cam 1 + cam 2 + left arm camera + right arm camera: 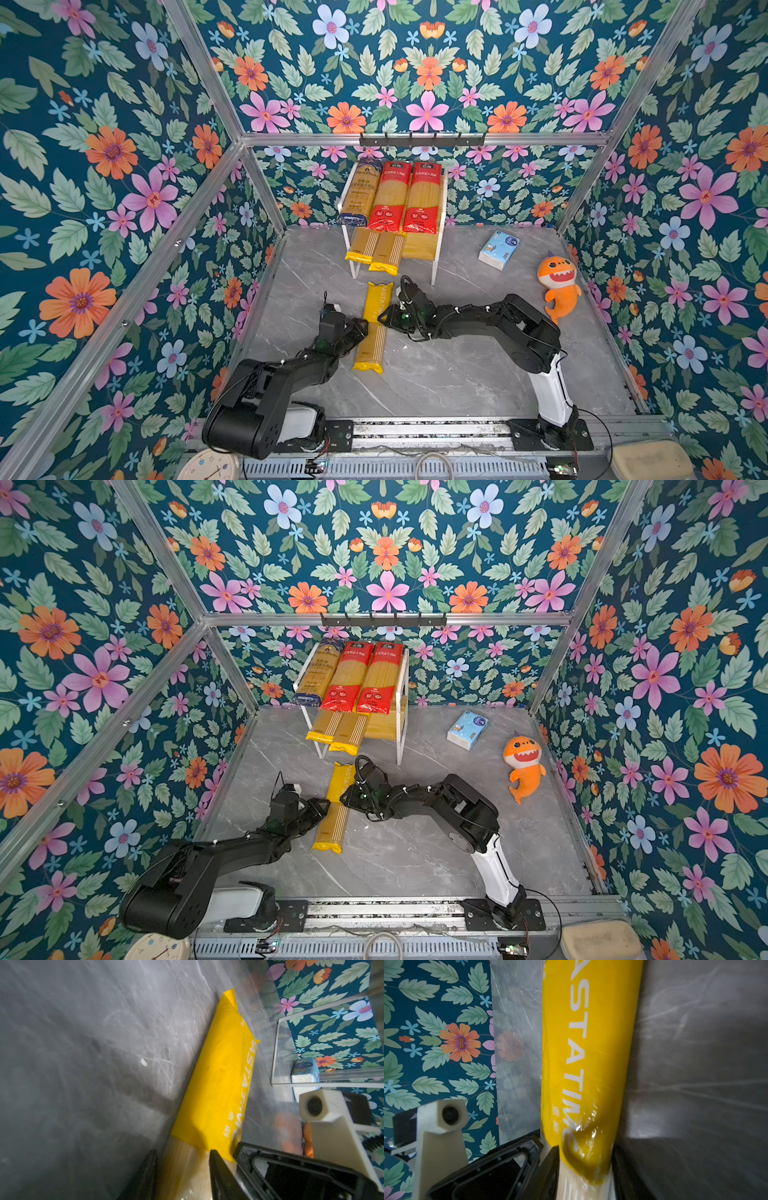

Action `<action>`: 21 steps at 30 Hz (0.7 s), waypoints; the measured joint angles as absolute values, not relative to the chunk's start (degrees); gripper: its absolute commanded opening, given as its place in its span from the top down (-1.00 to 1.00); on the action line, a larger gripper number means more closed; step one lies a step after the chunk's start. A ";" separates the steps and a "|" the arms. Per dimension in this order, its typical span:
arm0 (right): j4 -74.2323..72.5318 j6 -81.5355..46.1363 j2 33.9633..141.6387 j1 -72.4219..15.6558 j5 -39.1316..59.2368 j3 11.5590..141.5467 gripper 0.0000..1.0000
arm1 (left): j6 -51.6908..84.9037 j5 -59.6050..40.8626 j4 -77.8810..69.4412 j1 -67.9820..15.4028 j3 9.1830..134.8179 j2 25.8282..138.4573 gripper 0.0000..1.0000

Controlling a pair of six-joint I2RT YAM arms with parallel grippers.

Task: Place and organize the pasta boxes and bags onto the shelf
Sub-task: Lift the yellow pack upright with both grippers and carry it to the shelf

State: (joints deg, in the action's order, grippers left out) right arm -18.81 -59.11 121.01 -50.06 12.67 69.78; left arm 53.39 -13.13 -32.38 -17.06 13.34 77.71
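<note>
On the grey counter point(457, 374), just in front of the shelf point(419, 247), lies one yellow pasta pack point(372, 345). It lies flat. Its yellow end with the white letters points at the shelf, and its see-through part points back toward the arms. It is not on the shelf yet. The left end effector point(365, 326) is at the pack's left side and the right end effector point(384, 316) is at its right side, very near each other around the middle of the pack. In the left wrist view, the left end effector point(182, 1159) has one dark finger on each side of the see-through part and is closing on the pack. In the right wrist view, the right end effector point(585, 1163) is closing on the pack too, and the yellow wrap is dented by a finger. On the top board of the shelf lie a navy pack point(361, 191), a red pack point(390, 195) and another red pack point(424, 195), side by side. On the lower board are two more yellow packs point(363, 245), with their ends sticking out over the front. To the right of the shelf sits a tissue pack point(498, 249). Near it, by the right wall, is an orange toy shark point(559, 286). A black hook rail point(422, 139) hangs above the shelf.
</note>
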 measured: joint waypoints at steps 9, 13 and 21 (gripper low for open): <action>-27.57 -60.62 117.27 -50.59 11.68 62.33 0.84 | 55.29 -15.79 -34.09 -17.87 13.85 78.26 0.44; -29.65 -61.14 114.02 -50.70 12.03 58.28 0.96 | 55.37 -16.56 -32.03 -17.93 13.89 75.00 0.34; -32.08 -62.96 106.76 -50.57 11.84 50.52 1.00 | 55.33 -16.56 -27.14 -17.93 14.00 68.25 0.24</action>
State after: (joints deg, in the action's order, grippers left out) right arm -32.08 -62.96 106.76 -50.57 11.84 50.52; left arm 55.33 -16.56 -27.14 -17.93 14.00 68.25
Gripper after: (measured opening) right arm 0.075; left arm 0.379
